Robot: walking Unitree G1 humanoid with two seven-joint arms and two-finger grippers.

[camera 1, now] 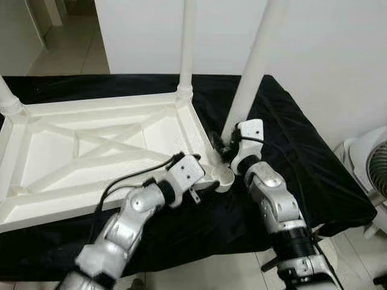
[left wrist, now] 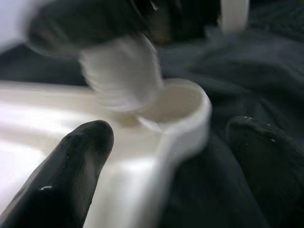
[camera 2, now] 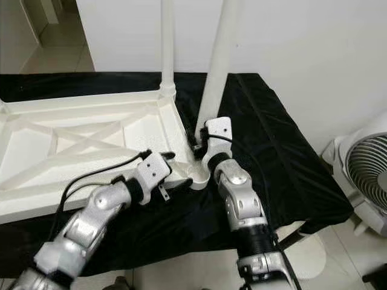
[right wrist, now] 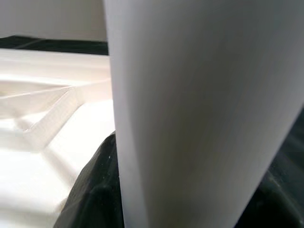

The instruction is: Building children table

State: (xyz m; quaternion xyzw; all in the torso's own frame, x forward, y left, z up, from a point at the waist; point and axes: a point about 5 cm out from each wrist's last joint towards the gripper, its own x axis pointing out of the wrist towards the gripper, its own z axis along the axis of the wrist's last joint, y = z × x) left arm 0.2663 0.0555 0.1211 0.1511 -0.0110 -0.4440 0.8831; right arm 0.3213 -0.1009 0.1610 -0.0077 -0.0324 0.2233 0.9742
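On the black-draped bench [camera 1: 302, 151], the white plastic children's tabletop [camera 1: 91, 151] lay upside down, ribbed underside facing up, which I figured was so the legs could go straight down into the corner sockets. One white tubular leg [camera 1: 186, 45] was already standing in the far corner, and another showed at the left edge.

My right end effector [camera 1: 228, 145] had the next long white plastic leg [camera 1: 257, 60] clamped near its bottom end, holding it nearly upright but leaning a bit, its foot right by the open round socket [camera 1: 225, 177] at the near corner. In the right wrist view the tube sat tight up against the camera, so I judged it a firm grasp.

My left end effector [camera 1: 202, 187] was spread apart, one black finger [left wrist: 71, 166] resting on the tabletop rim beside the socket, the other out over the cloth. Not gripping anything, looked like it was just bracing the corner. A white fan [camera 2: 366, 181] stood on the floor to the right.
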